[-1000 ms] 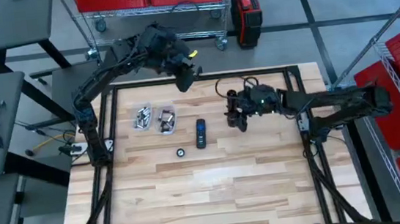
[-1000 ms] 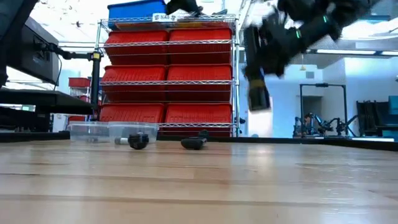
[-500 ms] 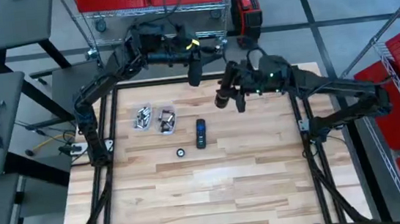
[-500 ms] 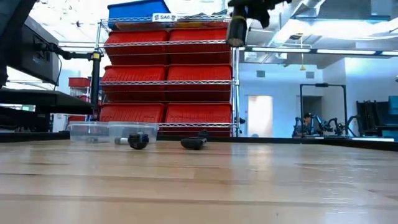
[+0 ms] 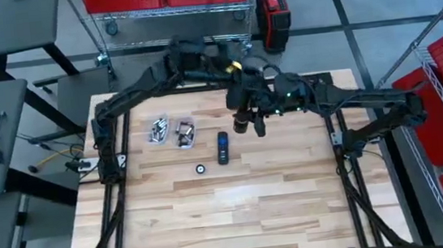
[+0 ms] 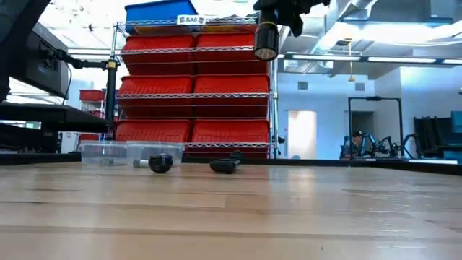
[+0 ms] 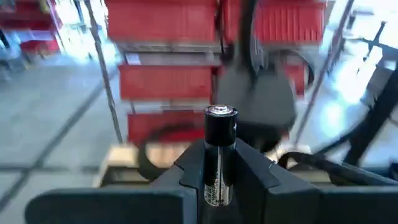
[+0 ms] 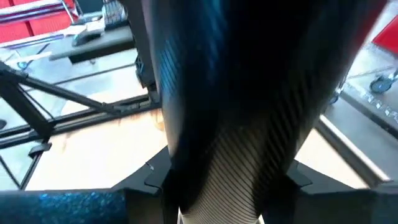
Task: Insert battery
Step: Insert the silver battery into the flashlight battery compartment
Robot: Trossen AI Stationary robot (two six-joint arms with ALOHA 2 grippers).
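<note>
A: How is the tabletop laid out, and why?

B: The wooden surface is left mostly bare in front, while the work items are kept in a cluster at the far left-centre, within reach of both arms. Two clear plastic bins of small parts are set side by side; just beside them a black remote control lies flat (whether its battery bay is uncovered cannot be told). A small round black part lies near the remote.

A: And the arms?

B: Both are raised well above the wood and are crossed over the far edge. The right gripper hangs above and just beyond the remote; a flashlight body is held in it, and its wrist view is filled by that dark body.

A: Where is the battery?

B: A black cylindrical battery is clamped upright in the left gripper, its metal cap protruding, apparently so one end can be led into the flashlight body.
</note>
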